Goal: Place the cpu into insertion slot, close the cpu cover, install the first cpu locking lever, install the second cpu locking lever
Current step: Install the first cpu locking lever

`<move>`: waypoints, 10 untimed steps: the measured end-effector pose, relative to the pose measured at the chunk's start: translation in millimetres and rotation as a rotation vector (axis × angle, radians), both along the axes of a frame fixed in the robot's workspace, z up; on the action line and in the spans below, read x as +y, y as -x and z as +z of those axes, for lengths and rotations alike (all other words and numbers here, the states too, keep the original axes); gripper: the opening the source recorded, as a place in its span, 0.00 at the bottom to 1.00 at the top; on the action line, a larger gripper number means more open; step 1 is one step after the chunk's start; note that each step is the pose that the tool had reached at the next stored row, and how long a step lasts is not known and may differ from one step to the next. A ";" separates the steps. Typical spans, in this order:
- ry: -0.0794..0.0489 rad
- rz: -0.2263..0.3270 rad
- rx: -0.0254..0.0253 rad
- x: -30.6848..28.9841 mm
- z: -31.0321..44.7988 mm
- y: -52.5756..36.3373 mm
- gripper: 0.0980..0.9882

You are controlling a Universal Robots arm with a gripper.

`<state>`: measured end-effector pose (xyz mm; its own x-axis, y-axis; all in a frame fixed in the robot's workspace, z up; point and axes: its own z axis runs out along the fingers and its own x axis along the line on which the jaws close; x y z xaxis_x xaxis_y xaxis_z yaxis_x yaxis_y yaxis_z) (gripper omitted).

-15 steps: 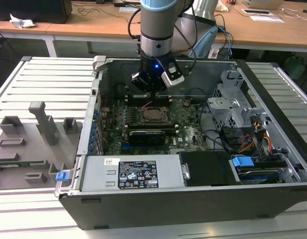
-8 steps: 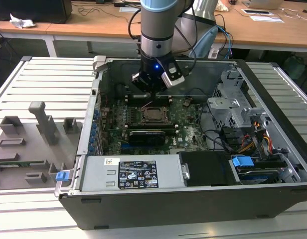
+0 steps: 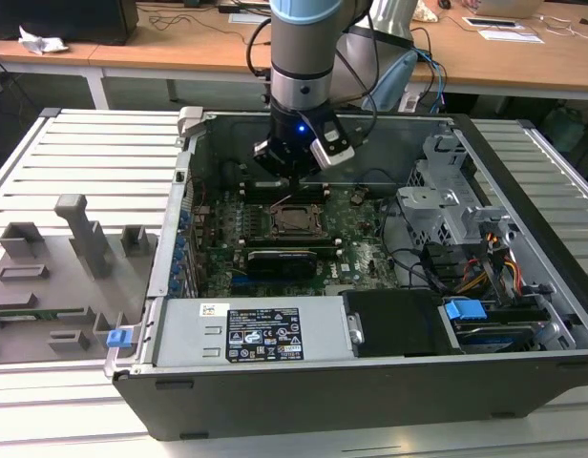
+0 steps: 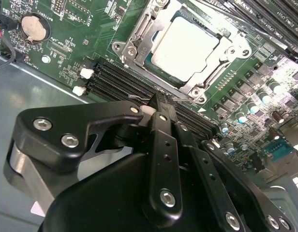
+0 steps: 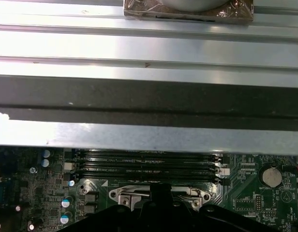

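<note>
Slatted metal bench (image 3: 94, 153) carries an open computer case (image 3: 304, 391). Cpu (image 4: 187, 46) sits in the insertion slot (image 4: 153, 59), cpu cover (image 4: 136, 42) down over it. Gripper (image 4: 161, 102) hangs just beside the slot, over the memory strips (image 4: 115, 79), jaws closed on nothing.

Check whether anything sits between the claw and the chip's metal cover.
A thin metal locking lever does. In the second wrist view the claw hangs by the edge of the cover, over the black memory slots. The chip already lies in the cover's window.
</note>
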<state>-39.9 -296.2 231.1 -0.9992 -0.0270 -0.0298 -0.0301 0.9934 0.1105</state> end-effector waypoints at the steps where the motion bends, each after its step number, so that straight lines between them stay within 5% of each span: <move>1: 0.000 0.000 0.0001 0.0 -0.1 -0.1 0.01; 10: 0.000 0.000 0.0001 0.0 -2.1 -4.2 0.01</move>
<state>-35.7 -296.2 229.0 -0.9992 -0.0270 -0.0298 -0.0302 0.9934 0.1104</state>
